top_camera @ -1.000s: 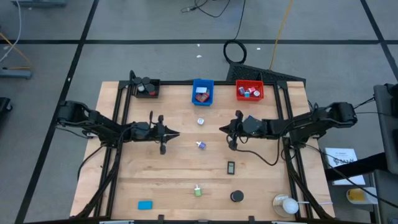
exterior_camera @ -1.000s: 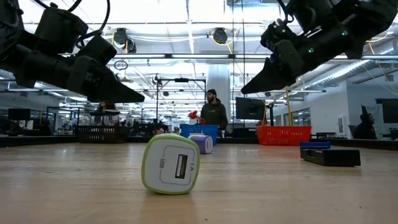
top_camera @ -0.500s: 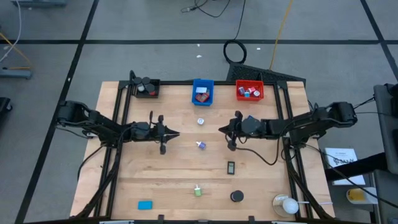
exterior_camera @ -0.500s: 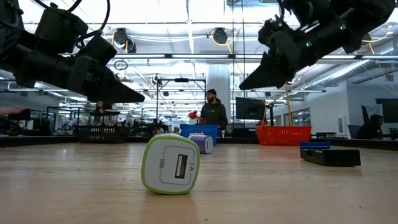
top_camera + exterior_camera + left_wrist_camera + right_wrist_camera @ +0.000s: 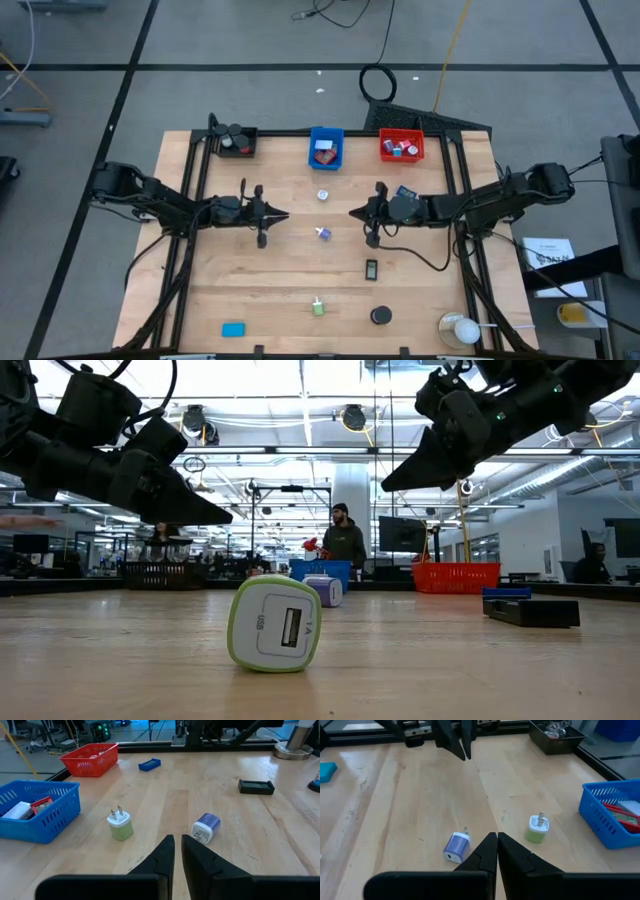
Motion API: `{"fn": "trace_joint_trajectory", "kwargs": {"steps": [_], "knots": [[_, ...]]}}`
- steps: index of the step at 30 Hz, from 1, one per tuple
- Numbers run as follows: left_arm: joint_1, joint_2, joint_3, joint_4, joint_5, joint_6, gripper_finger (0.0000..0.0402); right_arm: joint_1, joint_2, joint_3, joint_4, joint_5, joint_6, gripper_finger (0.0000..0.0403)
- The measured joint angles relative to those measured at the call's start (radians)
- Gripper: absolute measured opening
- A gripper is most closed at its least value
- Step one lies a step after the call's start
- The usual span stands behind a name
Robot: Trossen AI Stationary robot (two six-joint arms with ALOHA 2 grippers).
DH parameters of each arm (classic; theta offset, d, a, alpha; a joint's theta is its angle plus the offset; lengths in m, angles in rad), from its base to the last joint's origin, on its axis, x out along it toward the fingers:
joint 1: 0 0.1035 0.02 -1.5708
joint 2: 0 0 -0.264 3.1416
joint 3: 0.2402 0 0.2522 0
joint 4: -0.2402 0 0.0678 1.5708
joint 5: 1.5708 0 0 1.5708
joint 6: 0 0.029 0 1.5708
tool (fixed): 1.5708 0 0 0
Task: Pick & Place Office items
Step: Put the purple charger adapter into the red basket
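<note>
Right gripper (image 5: 357,211): fingers drawn together with only a hairline gap, holding nothing, raised above the middle of the table and pointing toward the left arm.

Left gripper (image 5: 283,215): fingers nearly closed, a narrow slit between them, holding nothing, raised over the table's left-centre and pointing toward the right arm.

Between the two grippers:
- Purple-and-white USB charger (image 5: 323,233), lying on its side on the wood, just nearer the front edge than both fingertips.
- Green-and-white plug adapter (image 5: 322,195), prongs upward, toward the bins.

Elsewhere on the table:
- Black rectangular block (image 5: 371,268), lying flat, nearer the front edge than the purple charger on the right arm's side.
- Green-rimmed white USB charger (image 5: 318,307), close to the front edge; in the low view it stands tilted with its port facing the camera.
- Black disc (image 5: 380,316), beside it.
- Blue flat block (image 5: 233,329), at the front left corner.
- Small blue item (image 5: 406,192), beside the right arm's wrist.

Back edge:
- Black bin (image 5: 236,141), left, with dark and red pieces inside.
- Blue bin (image 5: 325,147), centre, with white and red pieces.
- Red bin (image 5: 401,146), right, with small pieces.

Wooden table (image 5: 220,280).
</note>
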Motion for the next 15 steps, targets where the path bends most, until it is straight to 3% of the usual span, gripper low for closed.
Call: {"fn": "trace_joint_trajectory", "kwargs": {"steps": [9, 15], "knots": [[0.0, 0.0, 0.0, 0.0, 0.0, 0.0, 0.0042, 0.005, 0.002, 0.013, -0.009, 0.001, 0.006, 0.0009], [0.0, 0.0, 0.0, 0.0, 0.0, 0.0, 0.0042, 0.03, 0.102, 0.089, -0.025, 0.001, -0.014, 0.0009]]}}
